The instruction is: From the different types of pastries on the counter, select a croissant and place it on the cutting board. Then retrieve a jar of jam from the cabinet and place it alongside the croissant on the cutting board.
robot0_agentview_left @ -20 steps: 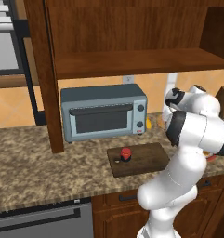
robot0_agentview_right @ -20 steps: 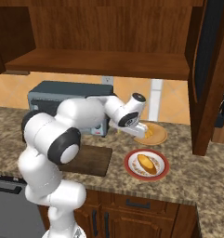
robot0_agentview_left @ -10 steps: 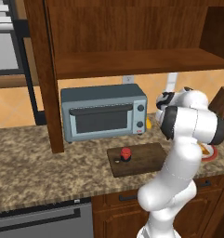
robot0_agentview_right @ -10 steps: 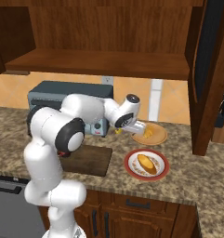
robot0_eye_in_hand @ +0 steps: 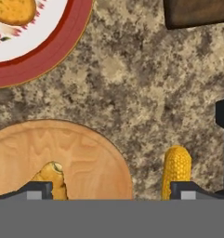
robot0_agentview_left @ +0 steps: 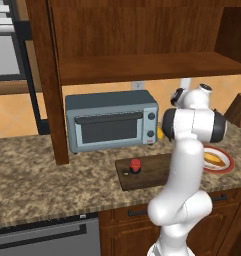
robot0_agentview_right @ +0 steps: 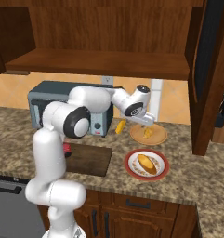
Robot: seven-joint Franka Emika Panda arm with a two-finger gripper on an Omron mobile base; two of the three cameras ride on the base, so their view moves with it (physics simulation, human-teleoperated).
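The gripper (robot0_eye_in_hand: 111,190) hangs over the counter (robot0_eye_in_hand: 146,93) with its fingers (robot0_eye_in_hand: 191,190) spread wide and empty, touching nothing. In the hand view an ear of corn (robot0_eye_in_hand: 176,171) lies on the bare granite just inside the right-hand finger rather than midway between the two, its long axis running roughly along the direction the fingers point (so across the closing line); the other finger sits over a tan pastry piece (robot0_eye_in_hand: 52,179) on the round wooden disc (robot0_eye_in_hand: 85,162). My judgement is that the hand must shift before closing, or the far finger will catch the disc's pastry, and the cutting board (robot0_agentview_right: 89,159), with the jar of jam (robot0_agentview_left: 135,165) already on it, lies further off past the fingertips.
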